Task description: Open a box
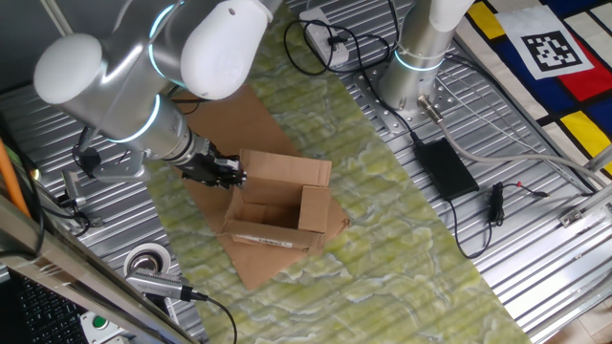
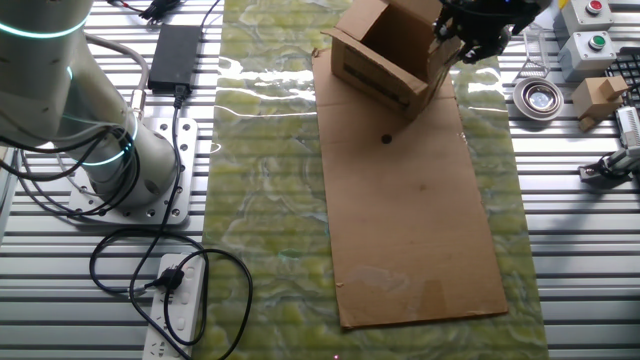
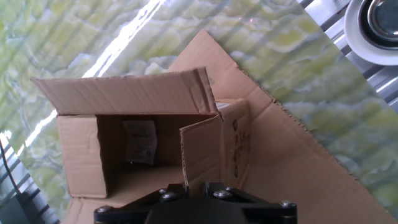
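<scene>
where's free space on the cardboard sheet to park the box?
The long stretch of the cardboard sheet on the side away from the box is bare, with green mat along both edges. It is crowded at the box end: the claw is at a flap, with nested bowls on the grating beside it.

A ribbed metal table (image 2: pixel 580 260) carries a green marbled mat (image 2: pixel 265 200). Light glares off the mat. A cardboard sheet (image 2: pixel 410 230) lies on it.
</scene>
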Motion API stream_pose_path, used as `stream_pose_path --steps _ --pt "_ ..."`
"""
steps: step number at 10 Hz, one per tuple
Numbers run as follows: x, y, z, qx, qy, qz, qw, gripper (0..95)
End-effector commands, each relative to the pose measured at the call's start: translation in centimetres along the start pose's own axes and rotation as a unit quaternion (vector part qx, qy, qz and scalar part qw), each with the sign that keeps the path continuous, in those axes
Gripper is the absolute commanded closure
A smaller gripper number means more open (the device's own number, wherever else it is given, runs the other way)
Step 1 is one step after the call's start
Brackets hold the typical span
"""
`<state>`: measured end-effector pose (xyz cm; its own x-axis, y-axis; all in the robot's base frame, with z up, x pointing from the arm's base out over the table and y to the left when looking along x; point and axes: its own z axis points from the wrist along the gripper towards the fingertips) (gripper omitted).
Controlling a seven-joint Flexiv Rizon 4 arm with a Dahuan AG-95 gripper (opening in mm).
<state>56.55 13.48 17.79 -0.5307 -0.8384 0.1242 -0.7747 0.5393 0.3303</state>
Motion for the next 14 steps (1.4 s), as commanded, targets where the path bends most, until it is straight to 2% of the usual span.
stream_pose_path --steps 1,6,7,14 --pt "-0.10 -0.11 -0.13 0.000 0.002 0.001 1.0000 57.0" --pt "-0.10 -0.18 -0.08 -0.001 0.002 0.009 1.0000 57.0" --pt "-0.10 -0.20 -0.09 -0.001 0.003 0.014 0.9999 76.0" --pt "0.24 -0.63 -0.46 0.000 0.004 0.011 0.9999 76.0"
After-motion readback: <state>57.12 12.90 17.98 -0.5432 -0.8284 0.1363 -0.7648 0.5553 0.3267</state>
